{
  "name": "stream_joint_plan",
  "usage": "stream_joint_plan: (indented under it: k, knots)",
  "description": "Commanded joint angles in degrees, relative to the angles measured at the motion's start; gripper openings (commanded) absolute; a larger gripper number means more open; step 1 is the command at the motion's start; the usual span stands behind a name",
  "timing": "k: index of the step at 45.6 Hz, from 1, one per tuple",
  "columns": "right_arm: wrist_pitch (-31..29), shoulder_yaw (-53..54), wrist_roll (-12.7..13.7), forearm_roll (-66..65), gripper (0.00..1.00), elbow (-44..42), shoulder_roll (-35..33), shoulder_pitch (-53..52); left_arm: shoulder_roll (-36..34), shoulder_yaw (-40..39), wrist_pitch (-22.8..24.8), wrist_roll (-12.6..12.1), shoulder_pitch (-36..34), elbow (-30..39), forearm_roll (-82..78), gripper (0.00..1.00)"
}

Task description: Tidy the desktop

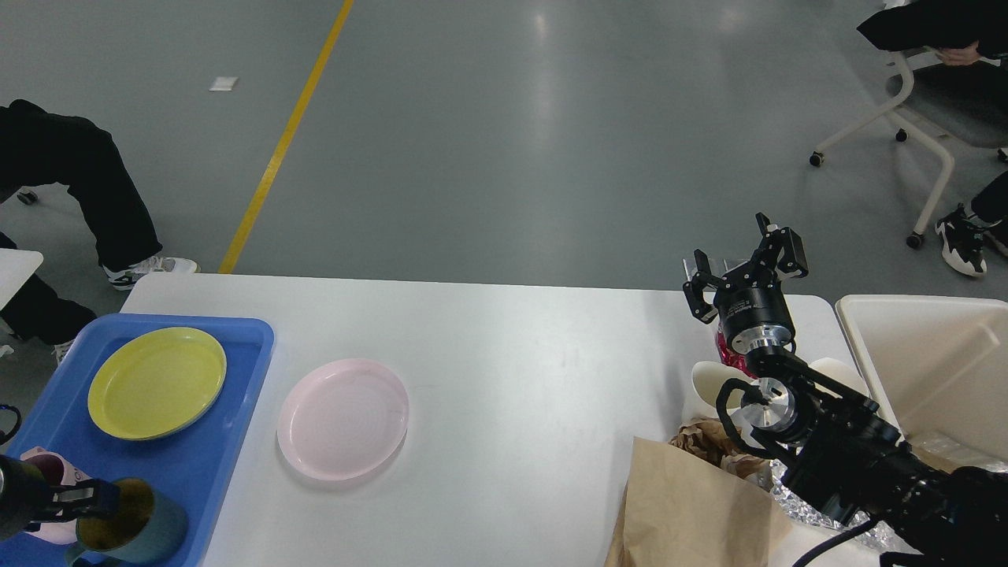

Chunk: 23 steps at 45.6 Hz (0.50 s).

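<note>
The white desktop [520,370] fills the middle of the head view. A pink plate [342,417] lies on it left of centre. My left gripper [79,498] is at the bottom left over the blue tray [236,441], at the rim of a teal cup [138,520] that stands in the tray; its fingers are too dark to tell apart. My right gripper [744,264] is open and empty, raised above the desktop's far right edge. Below it lie a magenta wrapper [726,352], white cups [707,384], crumpled paper and a brown paper bag [693,504].
The tray also holds a yellow plate [157,382] and a pink mug [43,466]. A cream bin [937,370] stands at the right, with foil [791,504] beside it. A person's legs [87,181] are at the far left and a wheeled chair [929,118] at the far right.
</note>
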State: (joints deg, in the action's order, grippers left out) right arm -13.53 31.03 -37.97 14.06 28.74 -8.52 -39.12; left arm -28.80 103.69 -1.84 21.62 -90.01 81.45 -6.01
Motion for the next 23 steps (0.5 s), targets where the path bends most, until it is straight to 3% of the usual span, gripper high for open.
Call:
stream_joint_plan:
  k: [1, 10, 15, 18, 23]
  knots:
    - [0.00, 0.00, 0.00, 0.00, 1.00, 0.00, 0.00, -0.07, 0.06, 1.69, 9.03, 0.09, -6.92, -0.41, -0.05, 0.82]
    - [0.00, 0.00, 0.00, 0.00, 1.00, 0.00, 0.00, 0.01, 0.42, 0.73, 29.68, 0.71, -17.91, -2.17, 0.03, 0.81]
    - [0.00, 0.00, 0.00, 0.00, 1.00, 0.00, 0.00, -0.07, 0.68, -3.83, 39.26, 0.62, -21.87, -2.17, 0.47, 0.81]
    - [0.00, 0.00, 0.00, 0.00, 1.00, 0.00, 0.00, -0.07, 0.59, -7.18, 42.61, 0.36, -22.49, -2.08, 1.79, 0.79]
    - [0.00, 0.00, 0.00, 0.00, 1.00, 0.09, 0.00, -0.07, 1.12, -11.14, 42.88, -0.17, -21.35, -2.00, 6.27, 0.73]
